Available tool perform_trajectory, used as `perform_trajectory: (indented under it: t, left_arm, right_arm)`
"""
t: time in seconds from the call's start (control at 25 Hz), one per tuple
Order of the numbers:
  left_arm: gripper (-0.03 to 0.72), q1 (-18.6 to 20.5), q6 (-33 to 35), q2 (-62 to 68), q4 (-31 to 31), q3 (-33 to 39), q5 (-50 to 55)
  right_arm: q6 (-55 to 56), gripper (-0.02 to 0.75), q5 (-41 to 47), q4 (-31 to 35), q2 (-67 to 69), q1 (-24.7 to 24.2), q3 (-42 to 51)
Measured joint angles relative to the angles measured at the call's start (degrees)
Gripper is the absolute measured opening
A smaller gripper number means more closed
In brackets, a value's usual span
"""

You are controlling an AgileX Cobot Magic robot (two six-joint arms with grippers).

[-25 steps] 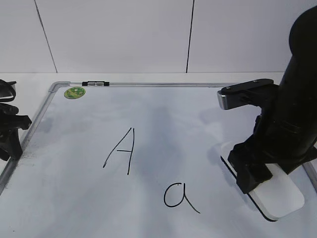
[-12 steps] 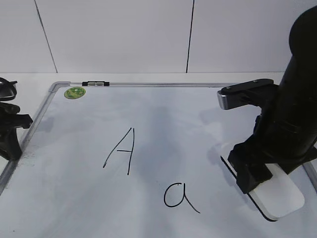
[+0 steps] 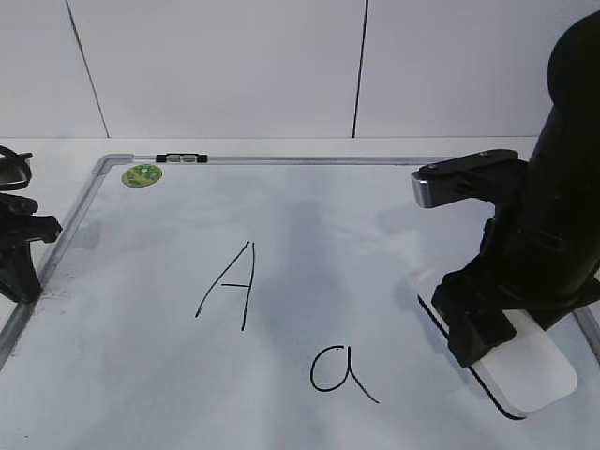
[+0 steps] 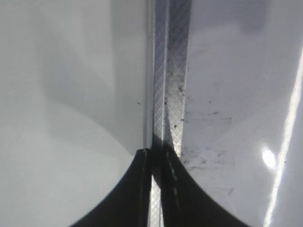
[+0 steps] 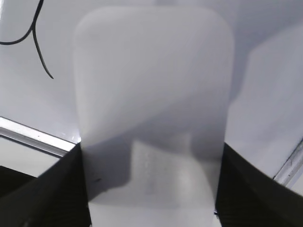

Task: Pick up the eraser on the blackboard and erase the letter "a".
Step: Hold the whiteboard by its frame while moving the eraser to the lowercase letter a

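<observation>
The eraser, a white rounded block with a dark underside, lies flat on the blackboard at the right. My right gripper straddles it, with a black finger against each long side. In the right wrist view the eraser fills the space between the fingers of the gripper. The letter "a" is left of the eraser, and its tail shows in the right wrist view. My left gripper is shut and empty at the board's left frame, fingers together.
A capital "A" is written left of centre. A round green sticker sits in the far left corner, beside a small black-and-white marker on the top frame. The board's right frame runs close behind the eraser.
The left gripper has shifted slightly at the left frame. The right gripper and eraser have hardly moved.
</observation>
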Motion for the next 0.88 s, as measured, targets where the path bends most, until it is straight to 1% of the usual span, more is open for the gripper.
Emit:
perform_trajectory:
  t: [0.2,0.4,0.52,0.6,0.8,0.88]
  left_arm:
    - [0.016,0.0,0.0,0.0,-0.1,0.0,0.0]
    - [0.016,0.0,0.0,0.0,-0.1,0.0,0.0]
    - [0.016,0.0,0.0,0.0,-0.1,0.0,0.0]
    - [0.016,0.0,0.0,0.0,-0.1,0.0,0.0]
    - [0.016,0.0,0.0,0.0,-0.1,0.0,-0.1]
    - [0.016,0.0,0.0,0.0,-0.1,0.0,-0.1]
  right_arm:
    - [-0.5,0.559,0.2,0.4,0.0,0.0,0.0]
    - [-3.6,0.559,0.2,4.5,0.1,0.0,0.0]
    - [-4.3,0.559,0.0,5.5,0.8,0.1,0.0]
    - [-4.4,0.559,0.0,5.5,1.7,0.8,0.0]
    - [-4.6,0.559,-0.7,5.2,4.5,4.9,0.0]
    - [-4.7,0.559,-1.6,4.9,5.8,5.7,0.0]
